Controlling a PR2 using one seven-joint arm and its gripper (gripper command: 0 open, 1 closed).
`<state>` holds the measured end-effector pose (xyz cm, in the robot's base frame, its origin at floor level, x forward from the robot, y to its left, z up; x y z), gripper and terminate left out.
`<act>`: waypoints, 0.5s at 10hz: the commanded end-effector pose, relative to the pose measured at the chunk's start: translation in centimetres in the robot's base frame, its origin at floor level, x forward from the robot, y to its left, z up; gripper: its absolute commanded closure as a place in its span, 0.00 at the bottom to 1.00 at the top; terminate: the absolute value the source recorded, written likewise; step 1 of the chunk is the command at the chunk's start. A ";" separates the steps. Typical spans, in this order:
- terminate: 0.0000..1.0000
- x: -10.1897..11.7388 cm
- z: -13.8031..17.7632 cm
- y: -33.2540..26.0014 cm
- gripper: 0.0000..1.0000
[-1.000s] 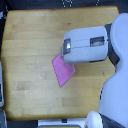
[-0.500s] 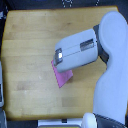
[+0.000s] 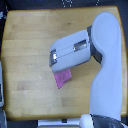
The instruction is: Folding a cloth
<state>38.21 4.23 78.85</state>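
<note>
Exterior view, overhead. Thin pink-magenta fabric cloth (image 3: 63,78) lies flat near middle of the pale wooden tabletop (image 3: 30,45), toward the near edge. Only a small piece shows; its upper part is hidden beneath the white-and-grey boxy robot gripper (image 3: 54,62), which hangs directly above it. Fingertips not visible from this angle, so cannot tell whether spread, pressed together, or pinching cloth. Judgement: fold looks underway or partly made, given the small visible patch; completion unconfirmed, release and retreat likely remain.
</note>
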 end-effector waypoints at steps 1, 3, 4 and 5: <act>0.00 0.8 -1.2 1.2 1.00; 0.00 0.6 -1.0 0.9 1.00; 0.00 0.6 -0.8 0.3 1.00; 0.00 0.5 -0.8 0.2 1.00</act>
<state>38.76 5.32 77.94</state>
